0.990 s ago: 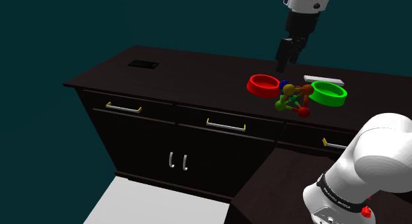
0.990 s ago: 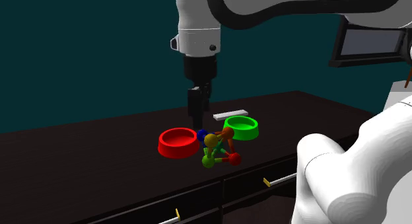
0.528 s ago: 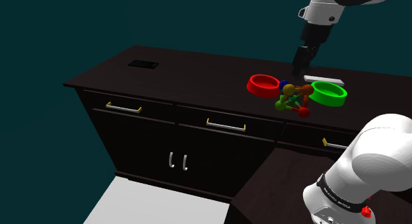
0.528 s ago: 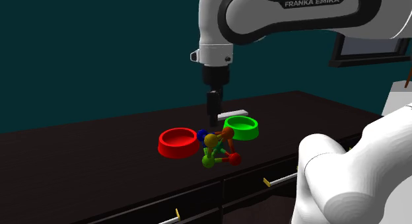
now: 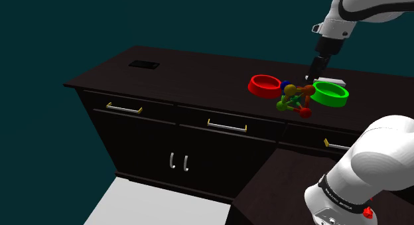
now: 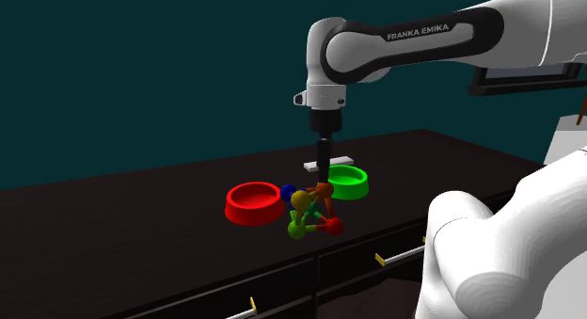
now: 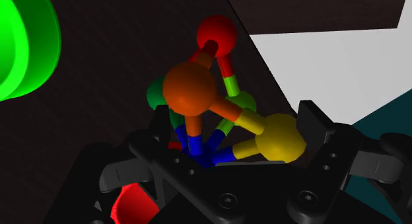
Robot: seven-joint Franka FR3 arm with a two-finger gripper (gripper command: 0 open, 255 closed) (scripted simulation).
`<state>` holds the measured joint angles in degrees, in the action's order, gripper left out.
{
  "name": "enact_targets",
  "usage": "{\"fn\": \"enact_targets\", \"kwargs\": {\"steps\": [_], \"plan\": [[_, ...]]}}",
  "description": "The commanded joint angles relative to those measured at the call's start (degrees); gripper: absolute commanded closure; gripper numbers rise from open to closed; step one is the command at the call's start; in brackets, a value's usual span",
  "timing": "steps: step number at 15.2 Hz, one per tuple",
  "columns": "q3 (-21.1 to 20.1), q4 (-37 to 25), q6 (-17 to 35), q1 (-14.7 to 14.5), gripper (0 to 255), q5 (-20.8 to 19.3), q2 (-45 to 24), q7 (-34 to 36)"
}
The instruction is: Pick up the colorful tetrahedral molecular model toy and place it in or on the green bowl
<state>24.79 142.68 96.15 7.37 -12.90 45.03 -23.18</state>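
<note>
The molecular toy (image 5: 294, 97) is a cluster of red, orange, yellow, green and blue balls on sticks. It stands on the dark counter between the red bowl (image 5: 265, 85) and the green bowl (image 5: 330, 93). My gripper (image 5: 312, 74) hangs just above the toy's orange ball (image 6: 323, 188) in the second exterior view, pointing down. In the wrist view the toy (image 7: 198, 97) sits between my fingers (image 7: 313, 123), which stand apart; my gripper (image 7: 238, 123) is open and straddles the blue and yellow balls. The green bowl (image 7: 20, 44) lies off to one side.
A flat white slab (image 5: 325, 79) lies behind the green bowl. A dark rectangular inset (image 5: 143, 64) sits at the counter's far end. The counter's front edge (image 5: 199, 109) runs close to the toy, with drawers below. My stand (image 5: 292, 197) fills the shoulder view's lower right.
My gripper has travelled from above the red bowl toward the shoulder view's right and come down to just above the toy. Toy and bowls have not moved.
</note>
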Motion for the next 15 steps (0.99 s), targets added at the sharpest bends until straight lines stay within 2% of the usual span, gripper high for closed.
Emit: {"fn": "enact_targets", "kwargs": {"steps": [1, 10, 15], "plan": [[4.01, -0.3, 1.35, 0.53, 0, -1.2, -2.0, -3.6], [6.17, 5.36, 7.33, 1.15, 0, -2.66, -2.48, -4.1], [6.17, 5.36, 7.33, 1.15, 0, -2.66, -2.48, -4.1]]}}
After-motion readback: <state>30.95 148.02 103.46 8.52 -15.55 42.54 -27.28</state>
